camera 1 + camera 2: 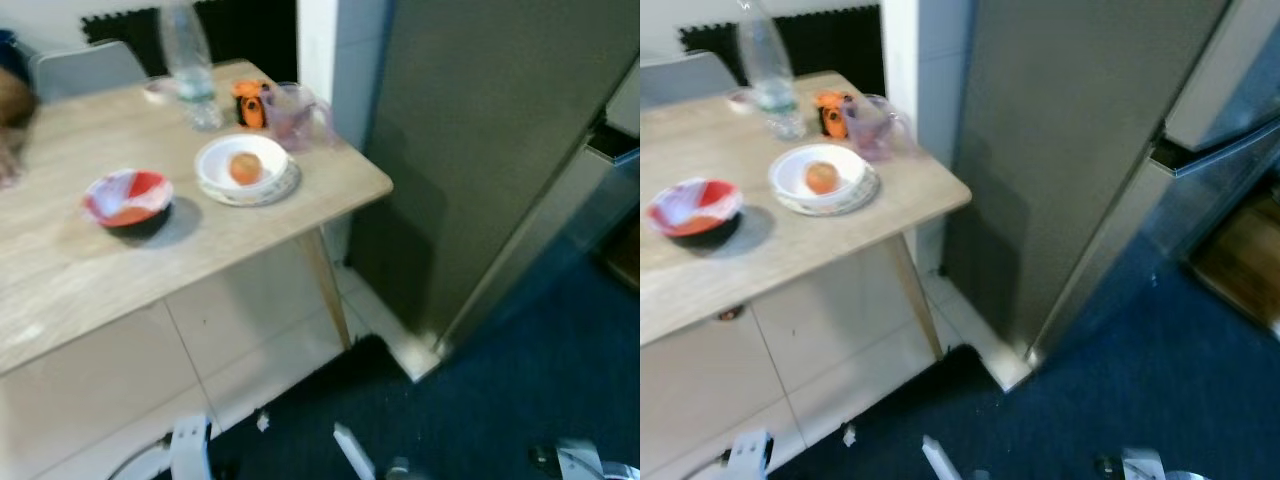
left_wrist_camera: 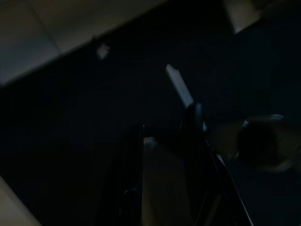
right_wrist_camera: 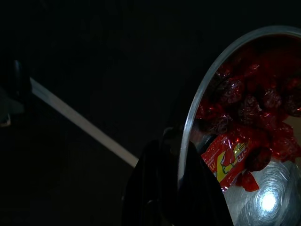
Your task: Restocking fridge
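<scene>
**Bowl of red sweets gripped on way to fridge**

Right end effector [image 3: 181, 188] clamped on the metal rim of a bowl [image 3: 263, 197], one finger [image 3: 146, 188] outside the wall and one inside, held low over dark blue carpet [image 1: 500, 400]. Red-wrapped sweets [image 3: 244, 122] heaped inside the bowl, filling most of it. Left end effector [image 2: 164, 155] hanging idle above the same carpet, fingers apart, nothing between them.

Fridge [image 1: 1080, 130] standing just right of the table [image 1: 60, 260], grey side panel facing the camera, door edge angled off at far right. Door front out of sight, so open or closed impossible to say. Carrying stage judged early: load in hand, nothing yet shelved.

Best practice for the step: keep the rim pinch firm and the bowl level, since a one-edge hold on a full bowl invites tipping and spilled sweets. Approach around to the fridge front rather than toward the blank side panel. Free left arm probably needed for the door.

On the table: white plate [image 1: 225, 185] with an orange fruit [image 1: 245, 167], red-and-white bowl [image 1: 127, 198], clear bottle [image 1: 190, 65], purple jug [image 1: 297, 117], small orange item [image 1: 250, 103] beside it. Table corner jutting near the fridge side, and a white wall pillar [image 1: 925, 60] between them, narrowing the way.
</scene>
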Available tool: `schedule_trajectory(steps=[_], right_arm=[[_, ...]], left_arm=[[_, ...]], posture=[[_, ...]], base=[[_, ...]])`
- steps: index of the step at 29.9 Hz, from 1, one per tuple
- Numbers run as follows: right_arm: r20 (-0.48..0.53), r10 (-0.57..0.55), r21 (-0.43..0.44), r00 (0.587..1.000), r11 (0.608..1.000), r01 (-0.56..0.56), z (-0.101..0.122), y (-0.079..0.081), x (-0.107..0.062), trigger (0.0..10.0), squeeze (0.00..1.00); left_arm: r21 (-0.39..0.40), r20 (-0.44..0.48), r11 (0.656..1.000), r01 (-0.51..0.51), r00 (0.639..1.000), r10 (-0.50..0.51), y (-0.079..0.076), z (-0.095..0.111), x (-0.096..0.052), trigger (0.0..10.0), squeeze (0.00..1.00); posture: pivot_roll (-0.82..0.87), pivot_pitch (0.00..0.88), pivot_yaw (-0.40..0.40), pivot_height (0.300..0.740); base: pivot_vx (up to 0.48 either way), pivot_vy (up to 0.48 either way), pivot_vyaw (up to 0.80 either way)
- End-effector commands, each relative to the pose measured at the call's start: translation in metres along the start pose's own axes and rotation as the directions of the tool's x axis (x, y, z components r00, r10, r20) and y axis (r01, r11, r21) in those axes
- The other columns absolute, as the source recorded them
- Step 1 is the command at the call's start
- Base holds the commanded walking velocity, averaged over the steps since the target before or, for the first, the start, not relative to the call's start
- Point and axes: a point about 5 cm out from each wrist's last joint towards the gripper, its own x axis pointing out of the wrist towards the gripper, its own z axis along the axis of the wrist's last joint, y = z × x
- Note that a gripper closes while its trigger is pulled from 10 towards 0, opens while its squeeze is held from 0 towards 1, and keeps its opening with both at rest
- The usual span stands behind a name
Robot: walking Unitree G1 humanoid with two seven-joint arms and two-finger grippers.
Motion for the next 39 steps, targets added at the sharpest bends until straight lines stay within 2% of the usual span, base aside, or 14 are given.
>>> schedule_trajectory(steps=[1, 13, 15, 21, 39], right_arm=[[-0.004, -0.018, 0.004, 1.000, 1.000, 0.018, -0.002, -0.005, 0.000, 10.0, 0.00], [-0.001, -0.011, -0.002, 1.000, 1.000, 0.011, -0.001, -0.001, 0.000, 10.0, 0.00], [0.008, -0.009, -0.016, 1.000, 1.000, 0.010, 0.000, 0.000, 0.000, 10.0, 0.00], [0.015, 0.001, -0.014, 1.000, 1.000, 0.000, 0.003, 0.002, 0.000, 10.0, 0.00], [0.035, 0.042, -0.063, 0.999, 0.997, -0.039, 0.006, 0.006, 0.000, 10.0, 0.00]], left_arm=[[-0.007, -0.033, 1.000, -0.002, 0.999, 0.002, -0.001, -0.010, -0.002, 10.0, 0.00], [0.002, -0.041, 1.000, 0.011, 0.999, -0.011, -0.003, -0.011, -0.001, 10.0, 0.00], [-0.012, -0.051, 0.999, 0.034, 0.998, -0.034, -0.006, -0.012, -0.001, 10.0, 0.00], [0.012, -0.063, 0.998, 0.067, 0.996, -0.066, -0.011, -0.013, 0.001, 10.0, 0.00], [0.019, -0.108, 0.994, 0.103, 0.989, -0.101, -0.018, -0.025, 0.000, 10.0, 0.00]], posture=[[-0.01, 0.111, -0.015, 0.740], [-0.02, 0.099, -0.009, 0.740], [-0.02, 0.099, -0.009, 0.740], [-0.02, 0.095, -0.010, 0.740], [-0.02, 0.092, -0.017, 0.740]], base=[[0.000, 0.000, -0.77], [0.000, 0.000, -0.77], [0.000, 0.000, 0.00], [0.000, -0.040, 0.00], [0.000, -0.346, 0.00]])
